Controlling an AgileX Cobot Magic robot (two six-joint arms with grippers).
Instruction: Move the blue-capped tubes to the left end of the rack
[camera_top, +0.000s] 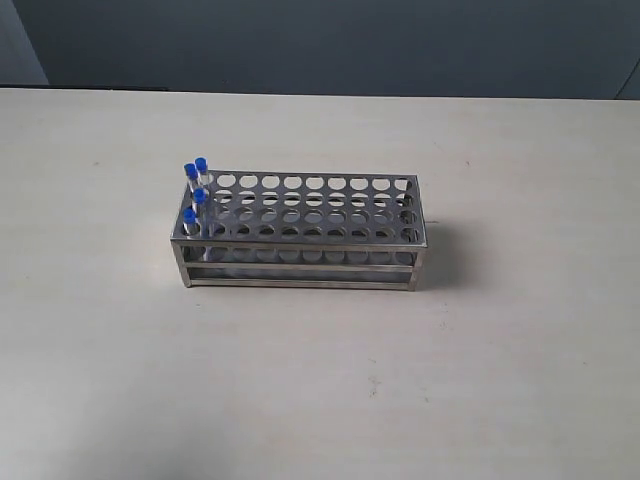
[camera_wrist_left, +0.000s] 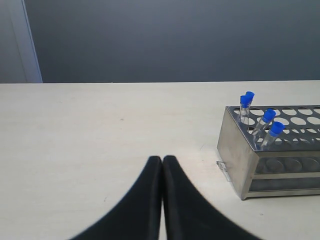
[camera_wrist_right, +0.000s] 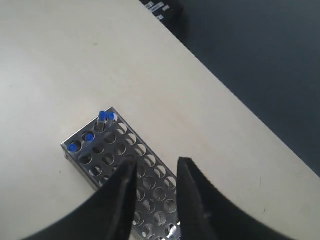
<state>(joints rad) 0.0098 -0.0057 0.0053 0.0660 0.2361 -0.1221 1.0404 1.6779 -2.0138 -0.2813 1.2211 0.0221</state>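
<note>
Evidently, all four blue-capped tubes (camera_top: 194, 195) stand in the leftmost holes of the rack (camera_top: 300, 262), clustered at its left end. The other holes are empty, so the task appears complete. In the left wrist view at least two tubes lean in their holes, and whether each reaches the bottom tier cannot be made out. The rack sits near the middle of the counter (camera_top: 320, 400). The right fingers (camera_wrist_right: 129, 172), parted and holding nothing, hang well above the rack. The left fingers (camera_wrist_left: 159, 167), pressed together and empty, sit low over the counter, left of the rack and apart from it. Likely hazards: a descent by the right fingers could strike the top plate and shift the free-standing rack, or brush a leaning cap and tip its tube.
</note>
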